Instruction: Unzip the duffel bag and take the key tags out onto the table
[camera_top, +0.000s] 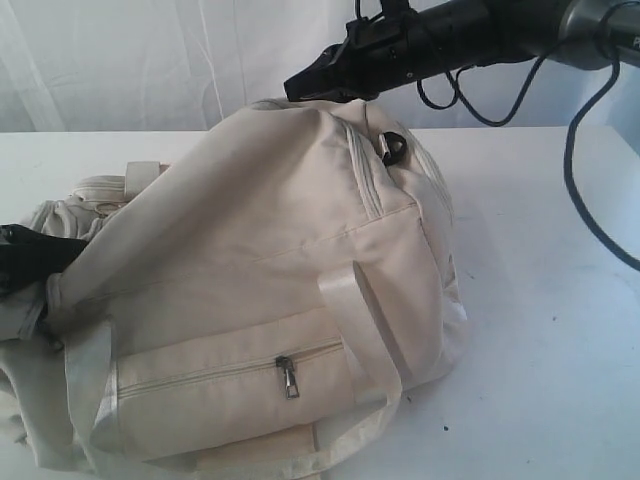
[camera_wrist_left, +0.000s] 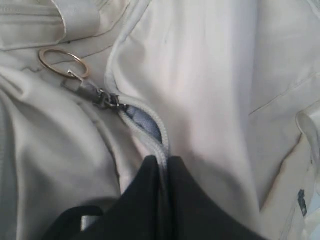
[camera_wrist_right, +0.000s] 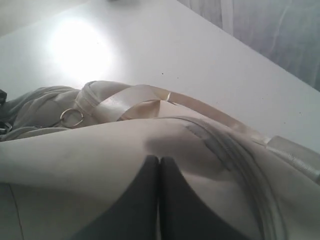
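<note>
The cream duffel bag (camera_top: 270, 260) lies on the white table (camera_top: 540, 300), filling the middle of the exterior view. My left gripper (camera_wrist_left: 162, 161) is shut on the bag's zip edge at its left end. Just beyond the fingertips the zip gapes a little, showing grey lining (camera_wrist_left: 146, 122). The slider (camera_wrist_left: 107, 100) with its metal ring pull (camera_wrist_left: 64, 62) sits past that gap. My right gripper (camera_wrist_right: 159, 159) is shut with nothing visible between the fingers, its tips just over the fabric at the bag's raised top (camera_top: 300, 88). The key tags are hidden.
A dark D-ring (camera_top: 392, 148) sits on the bag's top right. A front pocket with a metal zip pull (camera_top: 288, 378) faces the camera, and a webbing strap (camera_top: 365, 310) loops beside it. The right arm's black cable (camera_top: 580, 180) hangs over the table.
</note>
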